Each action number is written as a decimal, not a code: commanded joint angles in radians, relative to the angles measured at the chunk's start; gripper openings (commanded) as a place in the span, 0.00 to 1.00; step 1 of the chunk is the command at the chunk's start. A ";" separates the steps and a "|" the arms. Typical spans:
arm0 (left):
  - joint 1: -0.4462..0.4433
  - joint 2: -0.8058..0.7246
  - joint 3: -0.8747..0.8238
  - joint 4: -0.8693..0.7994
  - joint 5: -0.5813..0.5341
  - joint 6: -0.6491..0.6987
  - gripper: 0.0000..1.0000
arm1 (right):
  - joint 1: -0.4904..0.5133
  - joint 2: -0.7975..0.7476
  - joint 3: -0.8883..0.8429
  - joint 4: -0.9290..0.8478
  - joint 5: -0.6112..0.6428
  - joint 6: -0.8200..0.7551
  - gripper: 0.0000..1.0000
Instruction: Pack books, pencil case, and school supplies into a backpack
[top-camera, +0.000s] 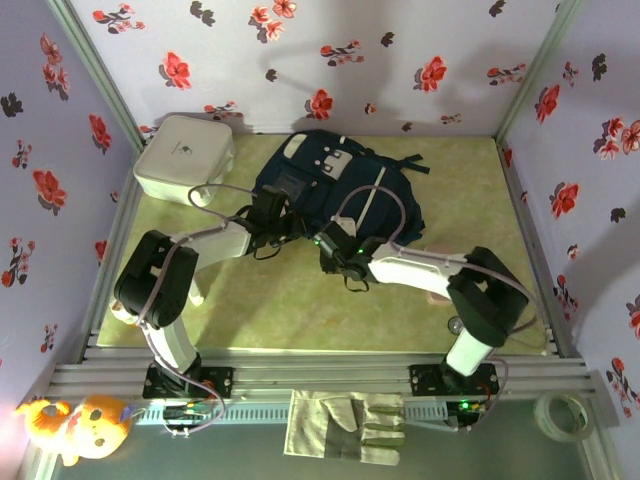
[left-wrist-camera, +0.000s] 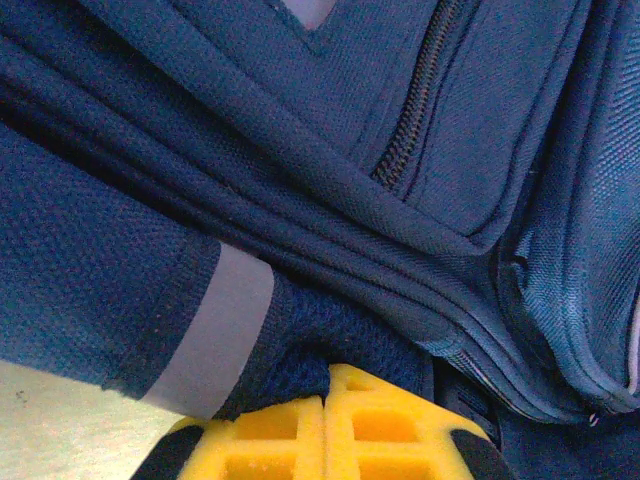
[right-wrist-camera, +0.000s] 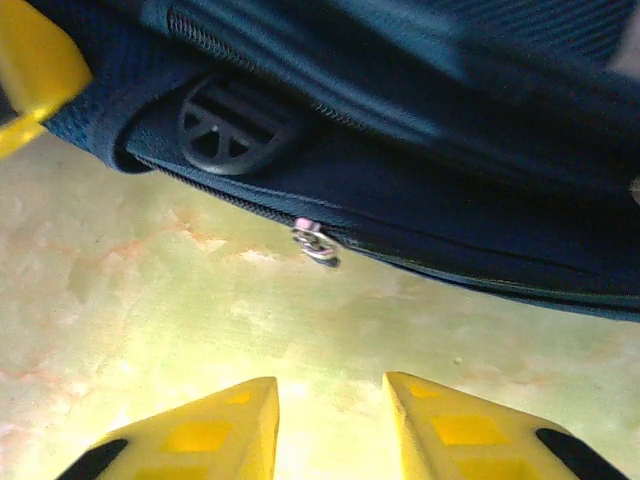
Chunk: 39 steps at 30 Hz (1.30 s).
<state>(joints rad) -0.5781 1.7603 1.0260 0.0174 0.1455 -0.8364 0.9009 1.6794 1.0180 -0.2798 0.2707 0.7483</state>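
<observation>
Backpack (top-camera: 335, 185), zip-opening stage: left gripper (left-wrist-camera: 328, 390) pinching its hem, right gripper (right-wrist-camera: 330, 388) narrowly parted, empty, must probably advance onto backpack's zipper pull (right-wrist-camera: 318, 243).

No legible text is showing; the tiny mark on the white box (top-camera: 183, 155) and the backpack (top-camera: 330, 185) patches are reading as blurs.

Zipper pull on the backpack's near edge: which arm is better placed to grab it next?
Right. The right gripper is open, facing the zipper pull across bare table. The left gripper is shut, apparently pinching backpack fabric, so it looks occupied.
</observation>
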 joint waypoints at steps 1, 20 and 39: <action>-0.020 -0.056 0.036 0.012 0.025 0.022 0.00 | 0.015 0.044 0.039 0.065 0.071 0.029 0.30; -0.020 -0.059 0.033 -0.008 0.045 0.038 0.00 | 0.014 0.196 0.161 -0.019 0.289 0.046 0.24; -0.016 -0.065 0.039 -0.016 0.038 0.043 0.00 | -0.009 0.204 0.176 -0.096 0.354 0.142 0.20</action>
<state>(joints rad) -0.5854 1.7470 1.0279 0.0067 0.1589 -0.8291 0.9096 1.8816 1.1831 -0.3302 0.5514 0.8532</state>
